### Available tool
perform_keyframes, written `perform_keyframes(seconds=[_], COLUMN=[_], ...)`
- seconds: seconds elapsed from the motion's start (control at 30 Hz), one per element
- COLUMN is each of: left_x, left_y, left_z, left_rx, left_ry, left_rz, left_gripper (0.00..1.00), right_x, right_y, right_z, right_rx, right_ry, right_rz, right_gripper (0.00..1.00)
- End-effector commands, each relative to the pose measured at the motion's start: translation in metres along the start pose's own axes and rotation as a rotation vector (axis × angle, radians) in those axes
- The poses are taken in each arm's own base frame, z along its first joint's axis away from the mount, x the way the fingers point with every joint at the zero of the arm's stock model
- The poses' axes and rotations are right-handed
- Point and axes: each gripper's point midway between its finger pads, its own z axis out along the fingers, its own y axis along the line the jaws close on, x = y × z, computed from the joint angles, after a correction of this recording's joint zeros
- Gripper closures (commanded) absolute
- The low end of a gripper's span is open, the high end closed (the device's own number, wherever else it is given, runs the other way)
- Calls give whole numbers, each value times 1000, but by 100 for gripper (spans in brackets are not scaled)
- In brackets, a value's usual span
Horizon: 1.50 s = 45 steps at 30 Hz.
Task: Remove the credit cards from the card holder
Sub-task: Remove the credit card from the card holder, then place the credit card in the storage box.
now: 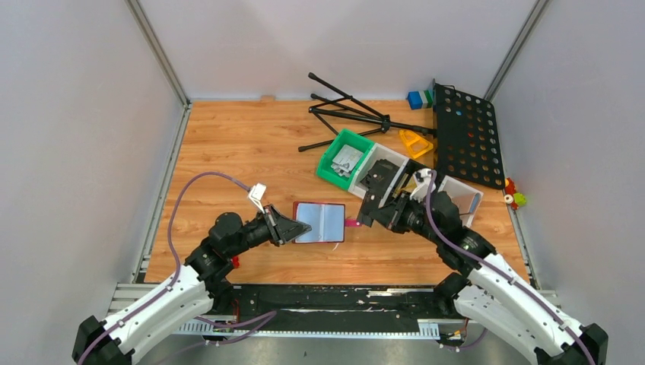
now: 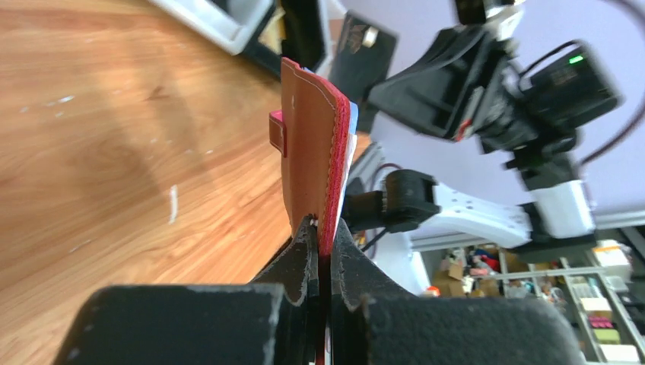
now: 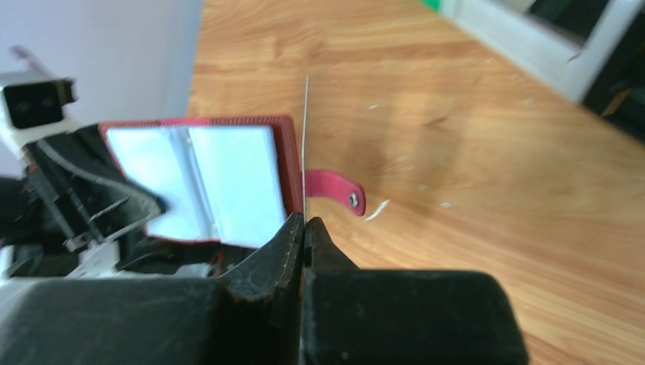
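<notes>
Card holder: the card holder (image 1: 320, 222) is dark red and lies open like a book, with its pale inside pockets facing up.
Where it is: over the near middle of the wooden table (image 1: 228, 152), between the two grippers.
Snap tab: a short pink snap tab (image 1: 352, 223) sticks out from the right side of the card holder.
Left gripper: the left gripper (image 1: 298, 227) is pinched tight on the left edge of the card holder. In the left wrist view both fingers (image 2: 304, 255) press on the red rim.
Right gripper: the right gripper (image 1: 363, 219) is just to the right of the card holder, by the snap tab. Its jaws are closed on a thin card (image 3: 306, 144), which shows only as a fine pale line from the side.
Green bin: a green bin (image 1: 332, 157) sits farther back and to the right, with grey bits in it.
White bins: two white bins (image 1: 386, 152) stand to the right of the green one, partly hidden by the right arm.
Stand: a black folding stand (image 1: 346, 114) lies at the far side.
Black board: a black board with holes (image 1: 465, 135) lies at the far right.
Blocks: blue and green blocks (image 1: 420, 98) are in the far right corner.
</notes>
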Motion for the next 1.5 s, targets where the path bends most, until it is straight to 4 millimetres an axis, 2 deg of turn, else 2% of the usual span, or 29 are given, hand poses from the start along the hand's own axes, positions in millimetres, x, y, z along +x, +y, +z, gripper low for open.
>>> perform_keyframes(seconds=[0.0,0.13,0.27,0.47,0.63,0.83,0.9,0.97,1.03,1.2,1.47], left_x=[3,7,10,16,20,19,21,21,23,27,33], left_y=[29,35,39,48,53,56,61,66,70,79,88], left_z=[-4,-2,-1,0,1,1,0,-1,-2,0,5], left_rx=[-144,-160,-171,-193,-204,-228,-252,-270,-286,-308,-320], left_ry=[27,49,72,100,128,150,167,177,186,213,250], left_rz=[90,99,114,129,150,197,208,221,230,239,237], left_gripper=[100,100,100,100,100,100,100,100,100,100,100], right_x=[-44,-75,-96,-112,-121,-138,-143,-148,-151,-155,-134], right_y=[-23,-44,-62,-76,-77,-87,-94,-99,-101,-88,-62], right_z=[0,13,26,52,77,93,93,92,90,82,61], right_rx=[225,381,470,465,404,399,426,454,466,428,292], right_ry=[-88,-120,-130,-124,-74,-44,-46,-52,-60,-63,-26], right_rz=[-141,-153,-124,-91,-80,-55,-48,-52,-60,-103,-182], right_gripper=[100,100,100,100,100,100,92,77,69,63,52])
